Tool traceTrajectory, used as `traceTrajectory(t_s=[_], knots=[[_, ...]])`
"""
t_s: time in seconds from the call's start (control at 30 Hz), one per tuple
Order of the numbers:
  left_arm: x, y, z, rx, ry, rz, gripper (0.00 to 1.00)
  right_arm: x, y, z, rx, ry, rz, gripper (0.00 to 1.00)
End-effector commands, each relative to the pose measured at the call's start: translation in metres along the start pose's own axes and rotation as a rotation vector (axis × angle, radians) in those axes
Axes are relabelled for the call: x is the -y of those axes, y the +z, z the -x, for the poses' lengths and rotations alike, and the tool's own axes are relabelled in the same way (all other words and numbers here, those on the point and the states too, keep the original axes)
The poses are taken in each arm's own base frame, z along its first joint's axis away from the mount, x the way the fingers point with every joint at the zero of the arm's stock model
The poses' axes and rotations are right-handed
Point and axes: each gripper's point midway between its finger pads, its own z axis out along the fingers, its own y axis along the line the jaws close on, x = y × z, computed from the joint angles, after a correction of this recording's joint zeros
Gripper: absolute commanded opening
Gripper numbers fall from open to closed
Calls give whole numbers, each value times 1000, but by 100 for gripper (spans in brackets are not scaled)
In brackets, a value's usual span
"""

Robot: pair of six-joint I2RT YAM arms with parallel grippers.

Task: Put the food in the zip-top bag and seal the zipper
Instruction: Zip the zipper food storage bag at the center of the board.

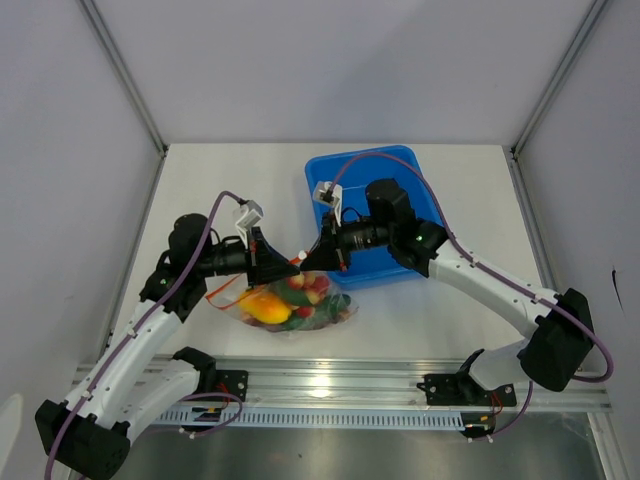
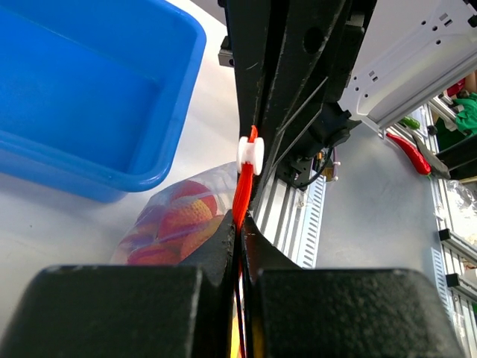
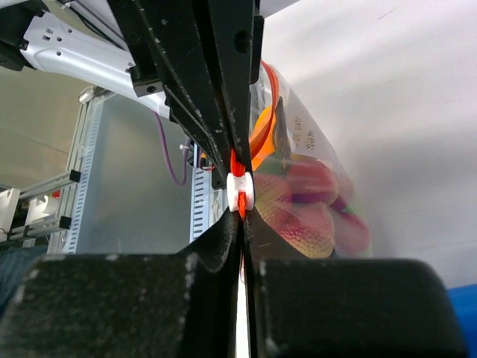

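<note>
The clear zip-top bag (image 1: 290, 305) hangs between my two grippers, just above the table, with the toy food inside: an orange-yellow piece (image 1: 265, 308), red fruits (image 1: 310, 285) and green pieces (image 1: 325, 308). My left gripper (image 1: 292, 262) is shut on the orange-red zipper strip (image 2: 242, 190). My right gripper (image 1: 308, 259) is shut on the same strip from the other side, right at the white slider (image 3: 241, 191). The slider also shows in the left wrist view (image 2: 250, 154). The fingertips of the two grippers nearly meet. The bag and food show in both wrist views (image 2: 175, 224) (image 3: 313, 201).
A blue plastic bin (image 1: 385, 175) stands behind the right gripper at the back of the table, and shows in the left wrist view (image 2: 82, 97). Grey walls close in both sides. An aluminium rail (image 1: 340, 385) runs along the near edge.
</note>
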Motion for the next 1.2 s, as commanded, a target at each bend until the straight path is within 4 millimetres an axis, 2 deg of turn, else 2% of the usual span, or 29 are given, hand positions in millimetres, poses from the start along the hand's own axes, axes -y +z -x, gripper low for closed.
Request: traceTrajectory(t_s=[0.0, 0.13, 0.17, 0.2, 0.23, 0.33, 0.47, 0.57, 0.73, 0.97, 1.17], knots=[[15, -1, 18, 51, 64, -54, 0, 2, 10, 7, 41, -23, -2, 0], [16, -1, 20, 51, 57, -45, 1, 13, 13, 9, 74, -7, -93, 0], [14, -1, 18, 47, 49, -35, 0, 10, 14, 4, 72, -8, -104, 0], [10, -1, 16, 42, 31, -8, 1, 14, 15, 11, 107, -37, -145, 0], [10, -3, 16, 46, 35, 0, 3, 15, 16, 9, 108, -42, -157, 0], [11, -7, 13, 60, 51, 20, 15, 13, 19, 5, 107, -61, -150, 0], [16, -14, 18, 103, 95, 44, 32, 5, 23, 0, 94, -86, -107, 0], [17, -18, 25, 133, 113, 74, 39, 0, 24, -1, 93, -92, -84, 0], [16, -16, 33, 125, 105, 74, 40, -4, 27, -1, 93, -83, -68, 0], [12, -11, 31, 116, 105, 64, 40, -9, 24, 3, 107, -82, -71, 0], [8, -6, 26, 87, 79, 46, 32, -7, 23, 3, 110, -81, -81, 0]])
